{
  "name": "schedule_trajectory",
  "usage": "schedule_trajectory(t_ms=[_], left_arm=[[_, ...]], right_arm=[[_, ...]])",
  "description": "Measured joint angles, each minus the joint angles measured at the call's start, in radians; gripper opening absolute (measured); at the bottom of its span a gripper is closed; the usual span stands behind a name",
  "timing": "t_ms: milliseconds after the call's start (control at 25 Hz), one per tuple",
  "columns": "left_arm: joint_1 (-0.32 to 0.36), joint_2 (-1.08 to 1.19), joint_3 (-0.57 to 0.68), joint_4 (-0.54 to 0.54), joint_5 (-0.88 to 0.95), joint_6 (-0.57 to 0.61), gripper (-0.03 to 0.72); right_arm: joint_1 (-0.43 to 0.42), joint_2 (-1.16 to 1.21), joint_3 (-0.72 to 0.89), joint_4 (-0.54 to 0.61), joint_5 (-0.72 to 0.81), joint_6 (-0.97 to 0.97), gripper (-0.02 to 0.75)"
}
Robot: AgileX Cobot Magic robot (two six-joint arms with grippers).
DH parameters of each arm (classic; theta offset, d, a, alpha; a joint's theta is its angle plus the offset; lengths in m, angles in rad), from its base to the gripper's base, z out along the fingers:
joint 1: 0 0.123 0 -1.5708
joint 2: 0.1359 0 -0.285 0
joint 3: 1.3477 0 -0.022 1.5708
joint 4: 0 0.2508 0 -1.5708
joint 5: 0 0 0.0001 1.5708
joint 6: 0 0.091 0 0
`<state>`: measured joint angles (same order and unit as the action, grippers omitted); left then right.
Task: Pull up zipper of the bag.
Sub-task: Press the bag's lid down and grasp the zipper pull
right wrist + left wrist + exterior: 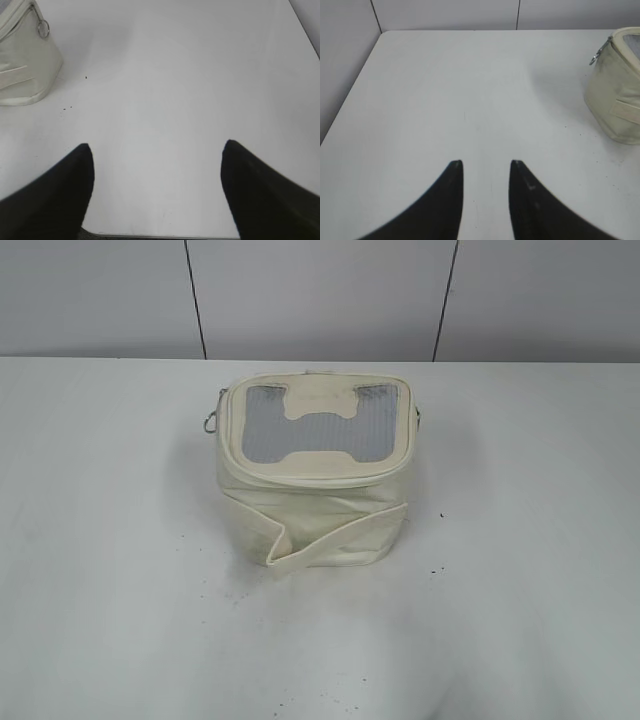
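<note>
The small boxy cream bag stands mid-table, its top showing an H-shaped grey ribbed panel within a cream border, with a wide strap band across its front. The thin zipper track runs round the top rim. A silver ring pull hangs at the bag's left side. The bag shows at the right edge of the left wrist view with that pull, and at the upper left of the right wrist view with another ring pull. My left gripper and right gripper are open, empty, far from the bag. Neither shows in the exterior view.
The white table carries a few small dark specks near the bag. Its near edge shows low in the right wrist view. A grey panelled wall stands behind the table's far edge.
</note>
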<state>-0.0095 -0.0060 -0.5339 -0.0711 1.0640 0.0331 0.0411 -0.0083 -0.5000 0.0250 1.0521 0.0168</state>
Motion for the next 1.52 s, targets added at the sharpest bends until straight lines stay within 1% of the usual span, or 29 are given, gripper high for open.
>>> schedule_trajectory(t_ms=[1120,1360,1520], left_arm=[[0.0,0.0,0.0,0.0,0.0,0.0,0.244],[0.0,0.009,0.0,-0.031,-0.003,0.0,0.244],[0.0,0.097,-0.01,-0.101,-0.055,0.0,0.244]], right_arm=[[0.0,0.003,0.0,0.0,0.0,0.0,0.587],[0.02,0.124,-0.007,0.004,-0.019,0.0,0.587],[0.052,0.261,-0.036,0.005,-0.122,-0.001,0.587]])
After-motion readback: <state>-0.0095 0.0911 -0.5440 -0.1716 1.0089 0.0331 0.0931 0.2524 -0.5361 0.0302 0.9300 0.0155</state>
